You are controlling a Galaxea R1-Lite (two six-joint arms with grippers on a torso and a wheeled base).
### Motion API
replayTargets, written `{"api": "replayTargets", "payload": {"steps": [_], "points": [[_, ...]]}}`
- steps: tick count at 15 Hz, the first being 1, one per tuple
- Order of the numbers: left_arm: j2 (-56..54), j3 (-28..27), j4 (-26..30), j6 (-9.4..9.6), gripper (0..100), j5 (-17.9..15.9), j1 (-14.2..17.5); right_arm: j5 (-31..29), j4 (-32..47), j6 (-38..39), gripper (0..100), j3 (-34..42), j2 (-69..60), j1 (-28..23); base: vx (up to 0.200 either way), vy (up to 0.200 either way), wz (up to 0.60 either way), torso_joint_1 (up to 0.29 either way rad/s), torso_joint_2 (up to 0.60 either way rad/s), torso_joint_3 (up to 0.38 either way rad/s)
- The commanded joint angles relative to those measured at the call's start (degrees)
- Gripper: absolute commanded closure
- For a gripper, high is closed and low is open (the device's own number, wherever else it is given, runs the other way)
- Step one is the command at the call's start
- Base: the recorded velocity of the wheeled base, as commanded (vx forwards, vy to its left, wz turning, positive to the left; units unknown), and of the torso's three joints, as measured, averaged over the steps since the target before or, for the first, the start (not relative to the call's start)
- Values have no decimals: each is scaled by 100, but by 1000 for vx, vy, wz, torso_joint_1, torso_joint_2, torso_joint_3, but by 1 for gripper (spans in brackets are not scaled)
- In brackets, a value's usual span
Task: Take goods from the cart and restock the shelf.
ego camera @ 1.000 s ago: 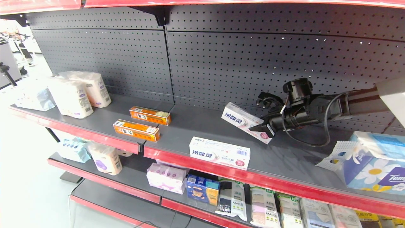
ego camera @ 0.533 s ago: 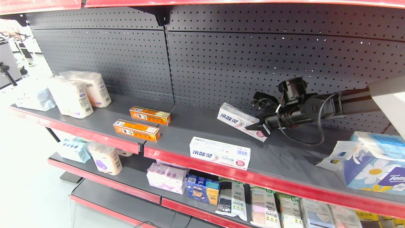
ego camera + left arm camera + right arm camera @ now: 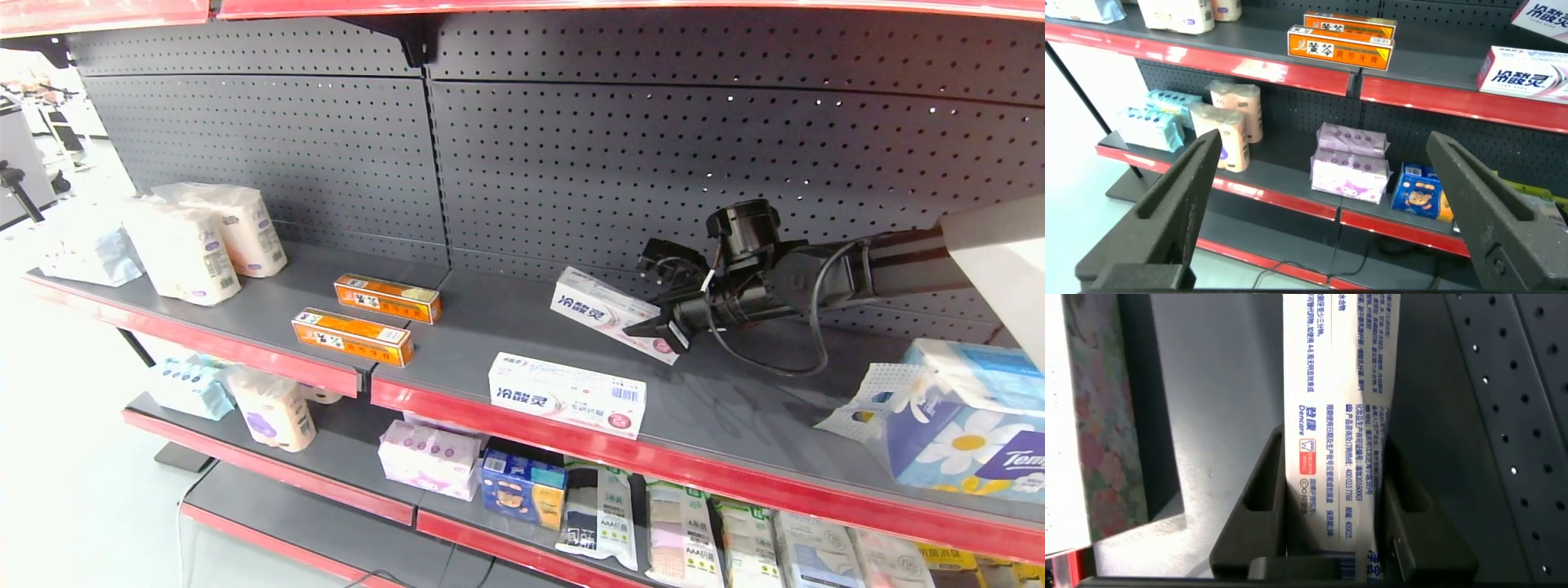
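Clamping a tilted box by one end, right gripper hangs over the shelf — behind a second box; left gripper spread wide.

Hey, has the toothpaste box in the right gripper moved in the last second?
Yes. The held toothpaste box in the right gripper has shifted toward the robot's left, judged against the front toothpaste box, which stayed put.

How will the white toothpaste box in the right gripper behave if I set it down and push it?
The white toothpaste box looks like stiff cardboard, so it likely won't crush in the right gripper. Flat-sided, it should slide on the shelf, not roll. Held by one end, it may pivot.
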Motion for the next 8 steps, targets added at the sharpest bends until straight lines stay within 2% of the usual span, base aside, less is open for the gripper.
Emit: {"api": "replayTargets", "payload": {"steps": [1,8], "points": [[7,1,-1,-4,0,2,1,10,-7,-29,100,-5,15,20,0,0,0,0,0,0],[7,1,-1,-4,0,2,1,-228,-69,-99,100,-93,33,37,0,0,0,0,0,0]]}}
